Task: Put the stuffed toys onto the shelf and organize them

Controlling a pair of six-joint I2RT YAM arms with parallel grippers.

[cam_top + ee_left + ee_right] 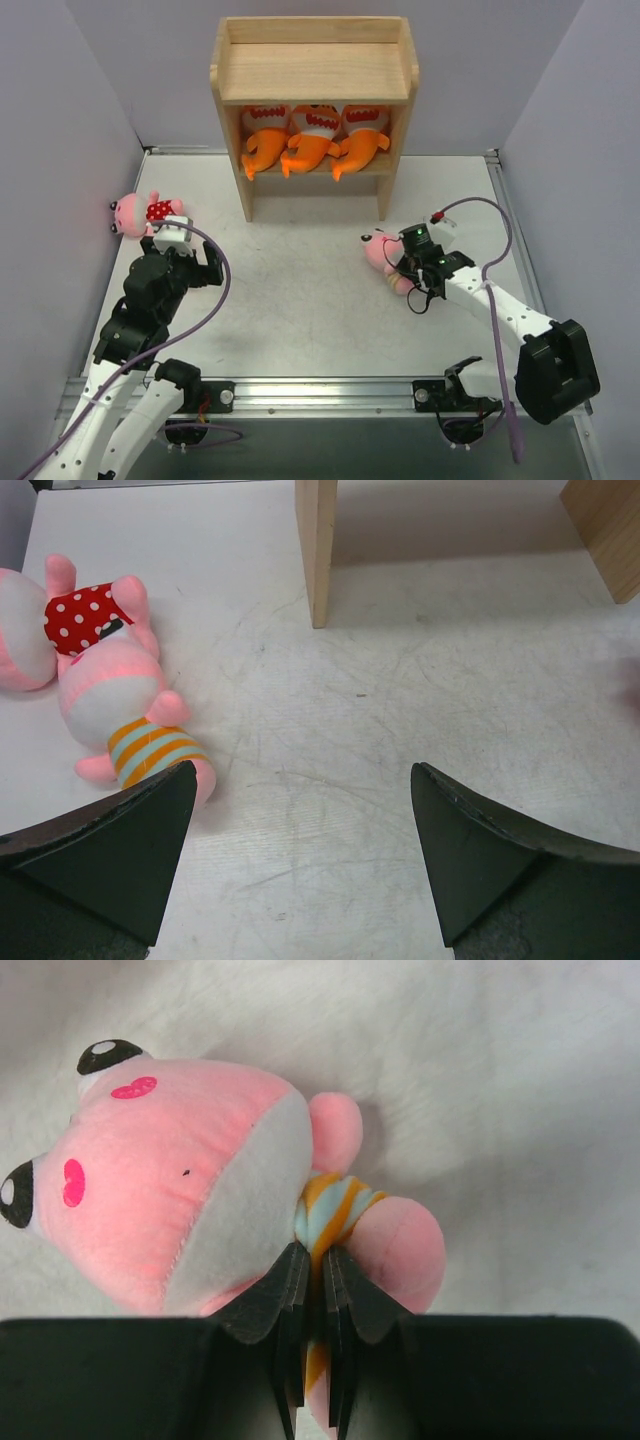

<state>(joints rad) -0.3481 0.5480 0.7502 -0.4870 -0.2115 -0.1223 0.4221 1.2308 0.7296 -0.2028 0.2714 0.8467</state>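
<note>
One striped doll (180, 1190) within right tool (315, 1262)

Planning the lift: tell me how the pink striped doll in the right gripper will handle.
Probably soft and floppy: the right gripper squeezes the pink striped doll at its waist into a thin fold. Its big head lies beside the grip, so it will likely droop.

Nothing to read in any view: no lettering, label, brand or number legible on the shelf (314, 70), on the orange fish toys (315, 135), on the polka-dot doll (85, 615) or on the striped doll (180, 1190). Only dots and stripes as fabric pattern, no signs.
</note>
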